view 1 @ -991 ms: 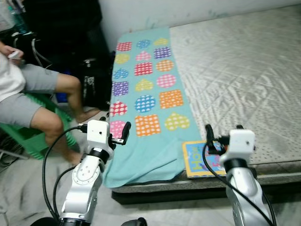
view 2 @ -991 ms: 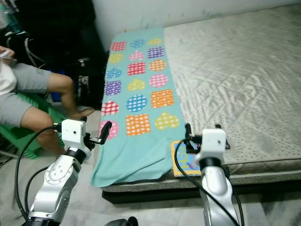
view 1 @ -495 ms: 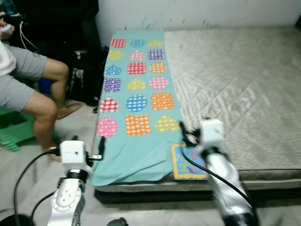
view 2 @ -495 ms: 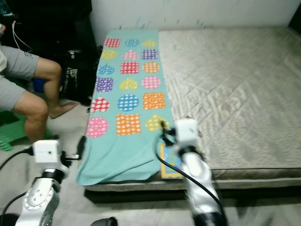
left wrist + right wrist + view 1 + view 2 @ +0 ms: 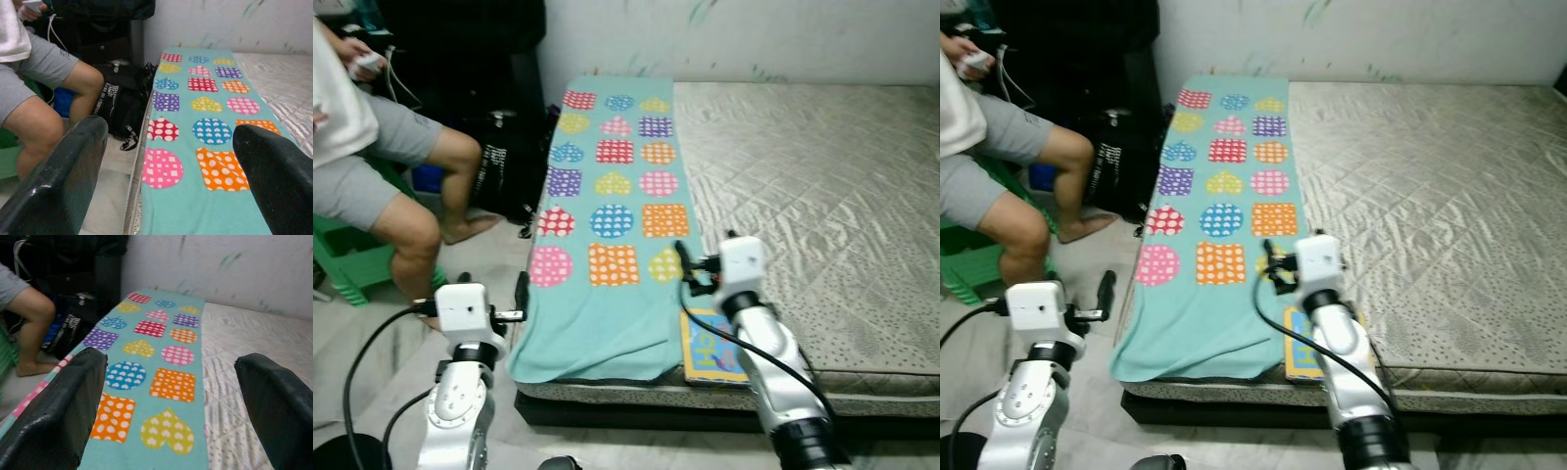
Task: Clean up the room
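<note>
Tidying looks barely begun: towel (image 5: 610,221) and book (image 5: 710,350) lie on the bed (image 5: 822,196); right hand (image 5: 688,271), at the book's 12 o'clock, and left hand (image 5: 521,294) gape empty.

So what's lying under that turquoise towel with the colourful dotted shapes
The turquoise patterned towel lies on the grey quilted mattress, along its left edge, its near end draping over the front. Beside it lies a colourful picture book. Whatever else the cloth covers is hidden.

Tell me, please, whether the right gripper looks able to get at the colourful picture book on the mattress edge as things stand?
Probably yes: the right gripper, fingers open, hovers over the turquoise patterned towel just beyond the colourful picture book, which lies uncovered.
</note>
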Available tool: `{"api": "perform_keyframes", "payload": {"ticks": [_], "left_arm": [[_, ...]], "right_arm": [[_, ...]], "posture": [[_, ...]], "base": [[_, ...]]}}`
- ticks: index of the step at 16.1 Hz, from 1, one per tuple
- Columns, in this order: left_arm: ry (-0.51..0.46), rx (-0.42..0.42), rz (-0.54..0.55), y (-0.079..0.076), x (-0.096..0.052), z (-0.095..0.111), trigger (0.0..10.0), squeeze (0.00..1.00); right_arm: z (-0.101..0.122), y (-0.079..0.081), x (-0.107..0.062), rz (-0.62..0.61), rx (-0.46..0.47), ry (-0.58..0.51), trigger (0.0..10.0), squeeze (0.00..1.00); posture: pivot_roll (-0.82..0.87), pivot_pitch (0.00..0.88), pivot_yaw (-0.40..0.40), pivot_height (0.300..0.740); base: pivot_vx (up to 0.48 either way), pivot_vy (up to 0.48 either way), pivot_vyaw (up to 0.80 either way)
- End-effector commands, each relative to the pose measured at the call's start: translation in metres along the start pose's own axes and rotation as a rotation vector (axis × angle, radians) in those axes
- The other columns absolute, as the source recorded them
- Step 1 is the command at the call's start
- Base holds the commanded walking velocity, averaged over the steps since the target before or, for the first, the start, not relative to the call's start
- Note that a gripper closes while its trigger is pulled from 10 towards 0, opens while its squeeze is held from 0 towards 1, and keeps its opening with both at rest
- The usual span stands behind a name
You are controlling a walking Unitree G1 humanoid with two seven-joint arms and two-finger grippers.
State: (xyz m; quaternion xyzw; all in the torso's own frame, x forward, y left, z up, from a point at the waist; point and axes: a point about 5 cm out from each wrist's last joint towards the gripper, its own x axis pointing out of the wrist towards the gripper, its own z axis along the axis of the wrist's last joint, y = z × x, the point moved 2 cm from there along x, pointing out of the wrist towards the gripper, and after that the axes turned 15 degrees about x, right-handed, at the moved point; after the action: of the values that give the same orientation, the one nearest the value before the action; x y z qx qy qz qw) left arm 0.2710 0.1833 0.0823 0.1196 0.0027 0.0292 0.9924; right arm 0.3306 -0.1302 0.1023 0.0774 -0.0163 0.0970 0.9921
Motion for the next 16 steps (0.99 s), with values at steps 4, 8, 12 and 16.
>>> {"api": "perform_keyframes", "payload": {"ticks": [4,8,12,16], "left_arm": [[-0.029,-0.033,-0.113,-0.024,0.008,0.005,10.0,0.0],[-0.062,-0.053,-0.139,-0.024,0.01,0.011,10.0,0.0],[-0.058,-0.056,-0.14,-0.025,0.009,0.008,10.0,0.0],[-0.059,-0.067,-0.153,-0.031,0.01,0.008,10.0,0.0]], "right_arm": [[-0.002,-0.012,-0.006,-0.052,-0.002,-0.005,10.0,0.0],[-0.002,-0.017,-0.007,-0.063,-0.007,-0.006,10.0,0.0],[-0.001,-0.014,-0.006,-0.053,-0.012,-0.008,10.0,0.0],[0.001,-0.018,-0.007,-0.055,-0.028,-0.013,10.0,0.0]], "posture": [[0.08,0.026,0.045,0.74],[0.09,0.026,0.04,0.74],[0.08,0.03,0.031,0.74],[0.06,0.029,0.031,0.74]], "base": [[0.0,0.0,0.0],[0.125,0.0,-0.36],[0.254,0.0,-0.2],[0.257,0.0,0.0]]}}
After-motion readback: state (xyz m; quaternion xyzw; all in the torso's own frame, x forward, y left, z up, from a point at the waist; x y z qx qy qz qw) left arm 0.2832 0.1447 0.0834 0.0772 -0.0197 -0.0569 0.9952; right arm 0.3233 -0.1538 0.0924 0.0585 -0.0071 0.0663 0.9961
